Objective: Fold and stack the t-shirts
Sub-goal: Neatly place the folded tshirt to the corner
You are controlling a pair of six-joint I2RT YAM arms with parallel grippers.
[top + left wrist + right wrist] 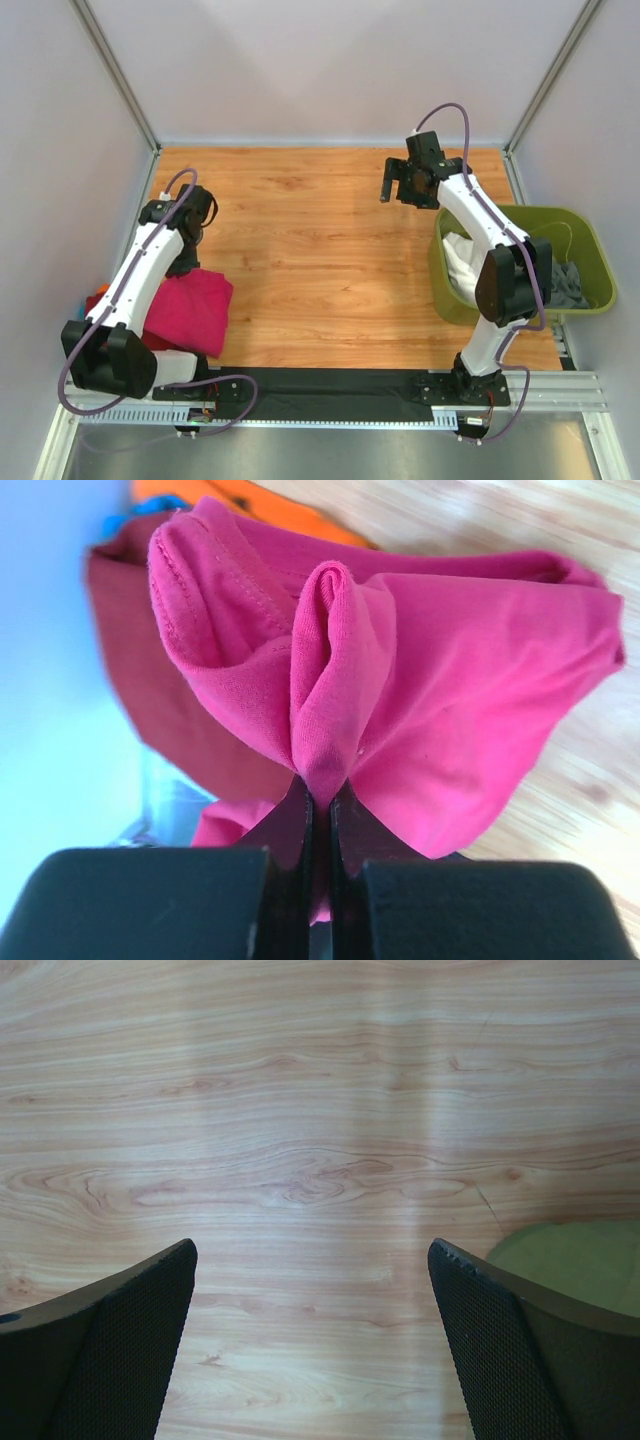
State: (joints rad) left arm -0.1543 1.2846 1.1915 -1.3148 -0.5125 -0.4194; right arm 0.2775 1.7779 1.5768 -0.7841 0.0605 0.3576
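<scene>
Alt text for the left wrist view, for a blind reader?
The left gripper is shut on a pinched fold of the pink shirt. A darker red shirt lies beneath it, orange cloth behind, on the wooden table.

No legible text or labels anywhere

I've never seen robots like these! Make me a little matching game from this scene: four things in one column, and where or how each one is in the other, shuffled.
Things:
1. left gripper
2. right gripper
3. white shirt
4. red shirt

Places or states:
A. in the bin
B. open over the bare table
C. partly under the pink shirt
D. shut on pink cloth

Pairs: 1-D, 2-B, 3-A, 4-C
</scene>
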